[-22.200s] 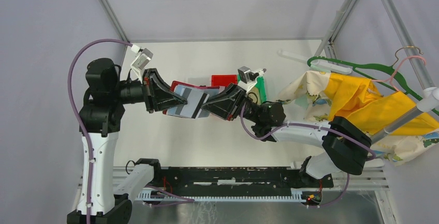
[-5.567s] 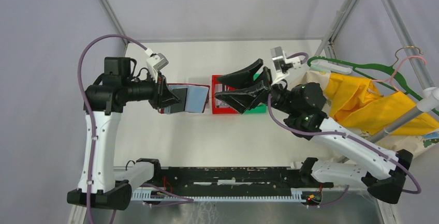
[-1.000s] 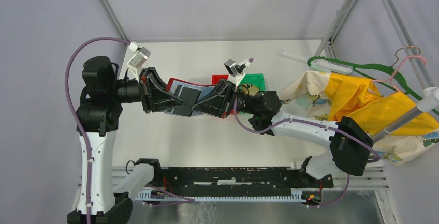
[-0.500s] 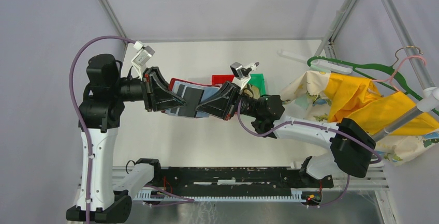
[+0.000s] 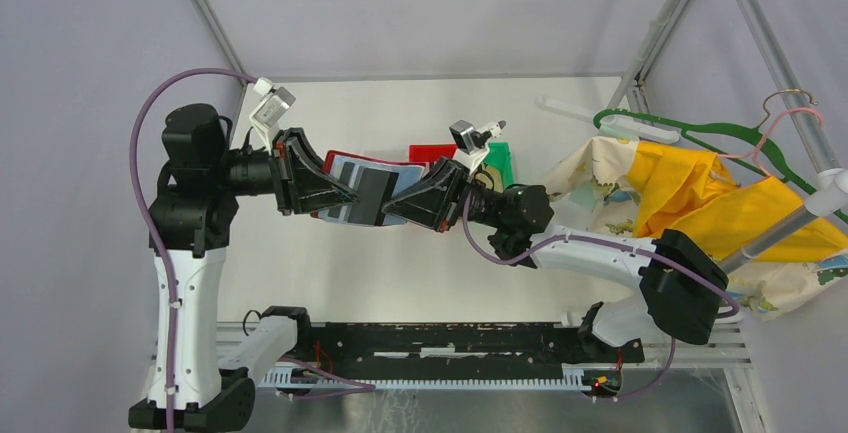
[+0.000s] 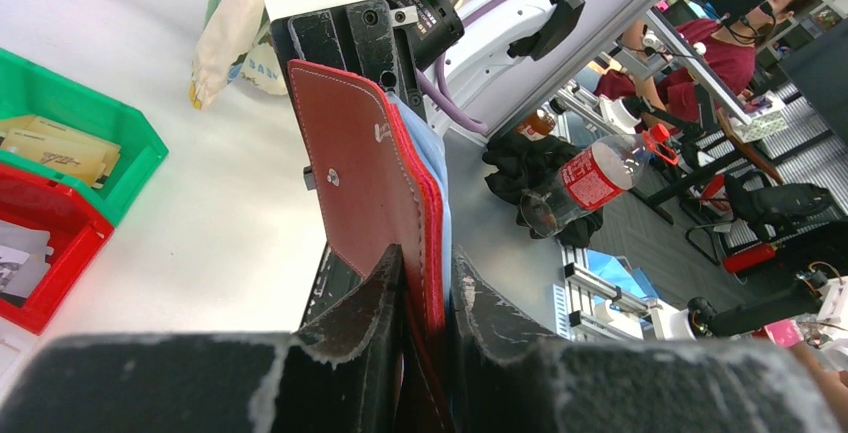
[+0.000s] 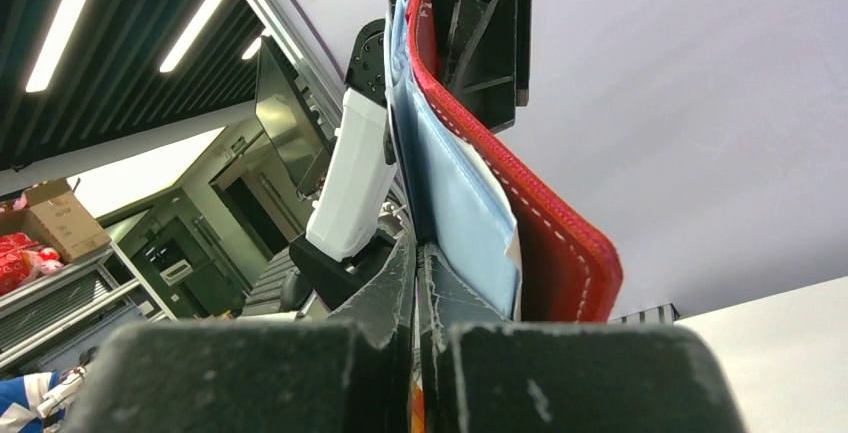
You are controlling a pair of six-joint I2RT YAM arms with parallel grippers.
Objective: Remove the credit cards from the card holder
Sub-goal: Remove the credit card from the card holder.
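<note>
The red card holder (image 5: 338, 165) hangs open in the air above the table's middle, its pale blue-grey leaves (image 5: 352, 177) fanned out. My left gripper (image 5: 343, 196) is shut on its red cover; in the left wrist view the cover (image 6: 365, 173) stands up from between the gripper's (image 6: 425, 265) jaws. My right gripper (image 5: 393, 211) reaches in from the right and is shut on a dark credit card (image 5: 375, 193) that sticks out of the leaves. In the right wrist view the gripper (image 7: 416, 249) pinches the card's thin edge beside the blue leaves (image 7: 455, 198) and red cover (image 7: 560, 243).
A red bin (image 5: 432, 152) and a green bin (image 5: 499, 161) stand just behind the grippers; the green bin (image 6: 130, 148) holds tan cards (image 6: 60, 143). Yellow and patterned cloth (image 5: 690, 188) and a green hanger (image 5: 700, 138) lie at the right.
My right gripper has closed, and both grippers have stayed about where they were.
</note>
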